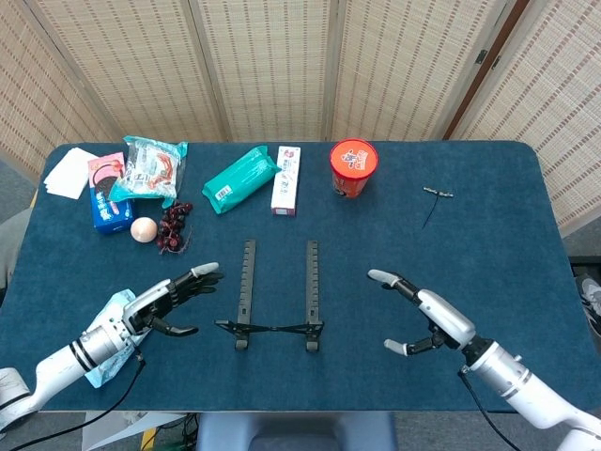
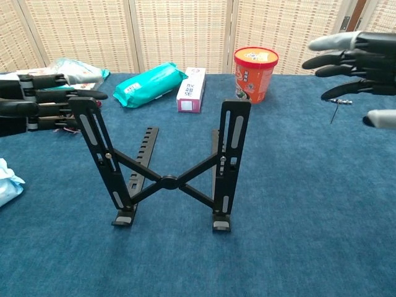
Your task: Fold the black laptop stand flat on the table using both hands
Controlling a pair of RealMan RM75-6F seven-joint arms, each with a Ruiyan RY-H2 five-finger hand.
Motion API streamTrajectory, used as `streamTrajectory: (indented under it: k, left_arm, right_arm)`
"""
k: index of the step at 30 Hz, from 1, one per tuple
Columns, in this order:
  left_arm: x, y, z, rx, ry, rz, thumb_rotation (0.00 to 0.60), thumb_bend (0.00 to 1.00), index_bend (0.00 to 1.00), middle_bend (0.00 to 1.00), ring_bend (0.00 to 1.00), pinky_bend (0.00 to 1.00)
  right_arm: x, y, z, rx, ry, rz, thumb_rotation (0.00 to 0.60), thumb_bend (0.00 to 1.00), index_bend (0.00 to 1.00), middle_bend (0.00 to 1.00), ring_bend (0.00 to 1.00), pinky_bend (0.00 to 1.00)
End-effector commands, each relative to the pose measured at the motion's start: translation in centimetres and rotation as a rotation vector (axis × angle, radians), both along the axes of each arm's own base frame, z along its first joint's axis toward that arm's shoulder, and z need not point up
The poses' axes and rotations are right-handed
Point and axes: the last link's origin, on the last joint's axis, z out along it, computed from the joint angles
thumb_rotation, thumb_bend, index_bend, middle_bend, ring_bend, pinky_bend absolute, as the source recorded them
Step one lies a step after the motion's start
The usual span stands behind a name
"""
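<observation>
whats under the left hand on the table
A light blue packet lies under the left hand and forearm; most of it is covered. The hand holds nothing, beside the black laptop stand.

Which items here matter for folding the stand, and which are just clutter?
For the job:
black laptop stand, upright and unfolded
left hand, open beside it
right hand, open on the other side

Lying about:
red cup
teal packet
white box
snack bags
blue cookie pack
cherries
small metal tool
</observation>
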Motion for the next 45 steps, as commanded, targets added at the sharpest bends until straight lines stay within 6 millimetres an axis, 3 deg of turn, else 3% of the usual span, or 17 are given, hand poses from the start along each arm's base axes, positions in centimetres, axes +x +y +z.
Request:
streamTrajectory:
  k: [1,14,29,37,45]
  left_arm:
    - [-0.9,-0.8,1.6,0.057,0.015,0.032,0.600,0.18,0.04,0.11,0.07,0.08]
    - [-2.1,-2.8,4.2,0.167,0.053,0.070,0.600,0.18,0.04,0.11,0.07,0.07]
    - [-2.1,-3.4,5.0,0.259,0.129,0.057,0.600,0.18,0.04,0.11,0.07,0.07]
    - [-2.4,-3.0,5.2,0.310,0.205,0.040,0.600,0.18,0.04,0.11,0.07,0.07]
    - [-2.8,-0.9,4.8,0.441,0.471,-0.060,0.600,0.18,0.04,0.11,0.07,0.07]
  right_arm:
    - [1.8,-1.0,-1.7,0.020,0.025,0.029,0.600,0.09,0.00,0.09,0.00,0.15]
    - [7.4,-3.4,-7.1,0.108,0.092,0.090,0.600,0.07,0.00,0.08,0.00,0.15]
    - [9.9,-7.0,-10.6,0.003,0.114,-0.004,0.600,0.14,0.00,0.08,0.00,0.15]
    - [8.8,-8.6,-10.6,-0.112,0.133,-0.134,0.600,0.14,0.00,0.07,0.00,0.02]
    - [8.0,-7.5,-7.0,-0.285,0.135,-0.069,0.600,0.15,0.00,0.04,0.00,0.00]
